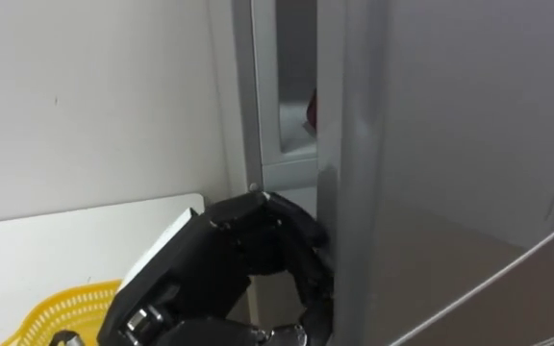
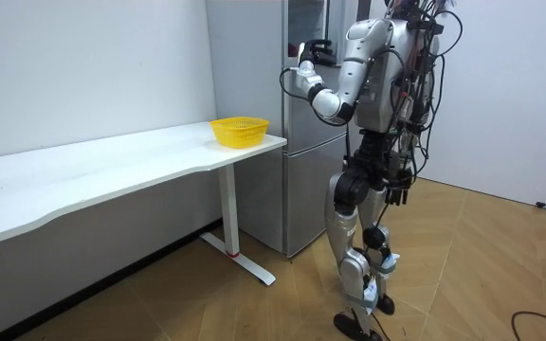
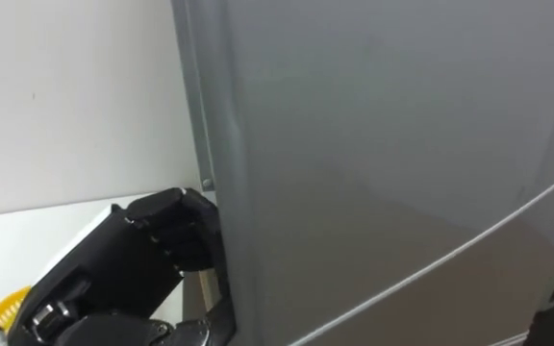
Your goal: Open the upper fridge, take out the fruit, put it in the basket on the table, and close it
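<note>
At the tall grey metal fridge (image 2: 297, 189), the robot stands upright on the wooden floor (image 2: 254, 308), facing the appliance, with the end of the long white table (image 2: 112, 163) at its left side.

Left arm: raised to chest height and reaching forward to the fridge's upper part.

Left hand (image 1: 248, 259): black, back of hand toward the camera, set against the free edge of the smooth grey upper door (image 1: 450, 144). Fingers (image 1: 317, 274) are curled round that edge and hooked into the gap, but the hand is open. In the right eye view the fingertips are lost behind the door's edge.

Upper door: ajar by a narrow slot. Through the slot a strip of pale interior lining shows.

Item to retrieve: inside the upper compartment. A small dark red object (image 1: 311, 111) shows in the slot, close to the door's inner edge; possibly a package, but too little is exposed to say what it is.

Right hand (image 2: 401, 185): hangs low beside the hip in the room view; it is open.

Round yellow plastic mesh basket (image 2: 239, 131): sits on the table's end nearest the fridge, below and left of the hooked hand in the eye views. Plain white wall (image 1: 94, 96) behind the table.
</note>
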Available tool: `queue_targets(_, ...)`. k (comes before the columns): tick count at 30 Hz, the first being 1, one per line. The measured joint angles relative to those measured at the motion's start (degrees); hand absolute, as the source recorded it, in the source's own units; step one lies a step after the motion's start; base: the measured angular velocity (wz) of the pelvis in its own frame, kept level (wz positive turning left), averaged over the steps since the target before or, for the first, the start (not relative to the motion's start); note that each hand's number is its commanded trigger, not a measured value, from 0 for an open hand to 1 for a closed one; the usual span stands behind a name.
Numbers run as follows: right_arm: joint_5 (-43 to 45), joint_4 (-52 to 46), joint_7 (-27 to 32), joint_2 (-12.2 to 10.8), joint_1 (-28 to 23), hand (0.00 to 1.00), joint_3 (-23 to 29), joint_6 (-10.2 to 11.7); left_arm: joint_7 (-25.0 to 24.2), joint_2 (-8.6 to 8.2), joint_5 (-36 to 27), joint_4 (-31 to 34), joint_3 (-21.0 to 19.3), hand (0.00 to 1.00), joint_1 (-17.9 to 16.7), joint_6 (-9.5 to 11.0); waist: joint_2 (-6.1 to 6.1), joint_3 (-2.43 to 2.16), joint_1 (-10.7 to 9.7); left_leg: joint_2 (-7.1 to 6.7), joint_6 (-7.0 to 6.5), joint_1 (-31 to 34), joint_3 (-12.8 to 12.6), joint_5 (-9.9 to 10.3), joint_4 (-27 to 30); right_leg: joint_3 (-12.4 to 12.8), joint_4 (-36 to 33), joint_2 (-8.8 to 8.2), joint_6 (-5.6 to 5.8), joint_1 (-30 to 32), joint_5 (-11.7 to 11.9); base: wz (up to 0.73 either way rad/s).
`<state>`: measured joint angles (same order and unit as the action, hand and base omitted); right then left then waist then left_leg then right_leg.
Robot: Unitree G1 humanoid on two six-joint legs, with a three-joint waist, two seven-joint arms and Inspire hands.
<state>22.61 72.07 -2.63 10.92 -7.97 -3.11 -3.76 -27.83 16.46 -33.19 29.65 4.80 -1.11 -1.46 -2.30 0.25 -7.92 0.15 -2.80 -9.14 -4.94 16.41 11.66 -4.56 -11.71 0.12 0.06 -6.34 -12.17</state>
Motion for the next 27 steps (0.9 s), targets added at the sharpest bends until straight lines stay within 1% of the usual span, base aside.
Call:
queue_targets(4, 0.0, 0.26, -0.03, 0.0, 0.07, 0.0, 0.0, -0.02, -0.58, 0.0, -0.09, 0.0, 1.16, 0.0, 1.09, 0.0, -0.01, 0.0, -0.02, 0.03, 0.0, 0.0, -0.43, 0.0, 0.0, 0.32, -0.1, 0.02, 0.03, 0.25, 0.06, -0.06)
queue_targets(8, 0.0, 0.32, -0.03, 0.0, 0.08, 0.0, 0.01, -0.03, -0.99, 0.0, -0.11, 0.0, 2.25, 0.0, 2.21, -0.01, -0.04, 0.0, -0.13, 0.17, 0.0, -0.03, -1.23, 0.0, 0.01, 1.2, -0.18, 0.14, 0.0, 0.56, 0.28, -0.11)
queue_targets(15, -0.01, 1.06, -0.26, 0.07, 0.01, 0.0, 0.02, -0.04, -1.55, -0.31, -1.19, 0.0, 2.45, 0.0, 3.99, 0.01, 0.06, 0.05, -0.57, 0.26, 0.0, 0.11, -2.47, 0.0, 0.0, 2.41, -0.96, 0.39, 0.01, 1.52, 0.3, -0.09)
queue_targets(18, -0.09, 1.05, -0.88, 0.22, -0.02, 0.0, 0.55, -0.05, -1.62, -0.33, -2.4, 0.0, 2.45, 0.0, 4.13, 0.0, 0.04, 0.04, -1.32, 0.29, 0.0, -0.06, -2.91, 0.0, 0.0, 2.81, -0.98, 0.45, 0.05, 1.52, 0.38, -0.08)
queue_targets(27, -0.29, 1.23, -1.3, 0.22, -0.05, 0.0, 0.94, -0.08, -2.11, -0.52, -3.61, 0.0, 2.83, 0.0, 4.38, 0.0, 0.04, 0.0, -1.71, 0.34, 0.0, -0.4, -3.25, 0.0, -0.01, 2.97, -1.08, 0.52, 0.02, 1.75, 0.44, -0.01)
